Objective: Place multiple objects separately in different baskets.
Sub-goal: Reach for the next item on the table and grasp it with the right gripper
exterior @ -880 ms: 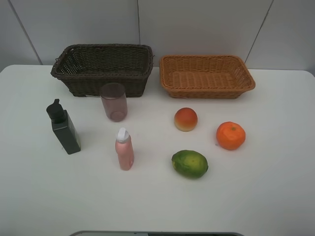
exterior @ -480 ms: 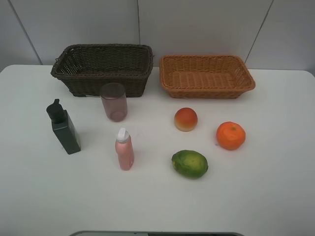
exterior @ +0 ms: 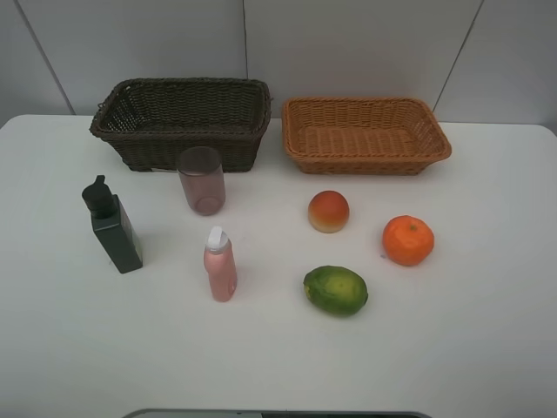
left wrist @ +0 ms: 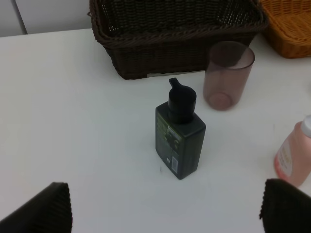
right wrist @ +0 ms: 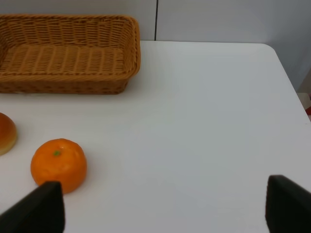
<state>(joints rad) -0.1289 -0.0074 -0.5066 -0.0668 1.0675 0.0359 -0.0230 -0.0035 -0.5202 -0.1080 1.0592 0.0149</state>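
Observation:
On the white table stand a black pump bottle [exterior: 115, 231], a translucent pink cup [exterior: 202, 181] and a pink white-capped bottle [exterior: 220, 268]. Right of them lie a red-yellow fruit [exterior: 329, 212], an orange [exterior: 407, 240] and a green oval fruit [exterior: 336, 290]. At the back sit the dark brown basket [exterior: 174, 148] and the light tan basket [exterior: 365, 161], both holding nothing. Neither arm shows in the high view. My left gripper [left wrist: 165, 213] is open, short of the pump bottle [left wrist: 179, 131]. My right gripper [right wrist: 163, 213] is open over bare table, beside the orange [right wrist: 59, 164].
A white wall stands right behind the baskets. The table's right edge [right wrist: 291, 82] runs close to the right gripper's side. Its front edge [exterior: 278, 411] lies below the green fruit in the high view.

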